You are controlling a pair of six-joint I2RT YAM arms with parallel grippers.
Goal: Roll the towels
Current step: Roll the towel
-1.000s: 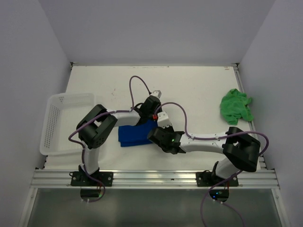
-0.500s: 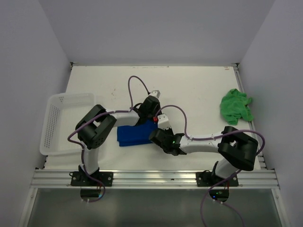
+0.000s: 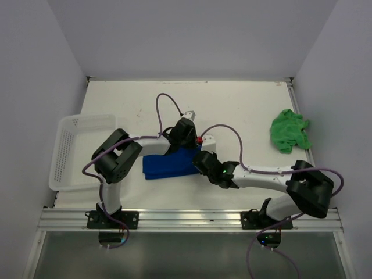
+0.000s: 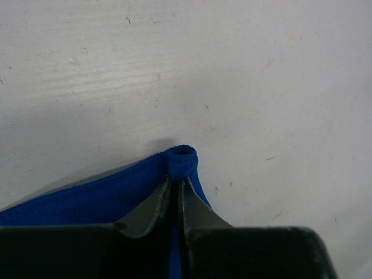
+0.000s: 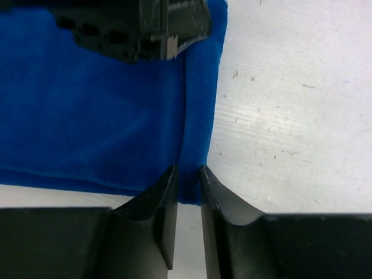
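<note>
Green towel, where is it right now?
In the top view the green towel lies crumpled at the right edge of the table, well apart from the blue towel near the middle.

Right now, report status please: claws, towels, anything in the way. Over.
Left claw shut on blue towel corner. Right claw slightly open astride its edge. Green towel crumpled far right, untouched. Nothing blocking.
</note>
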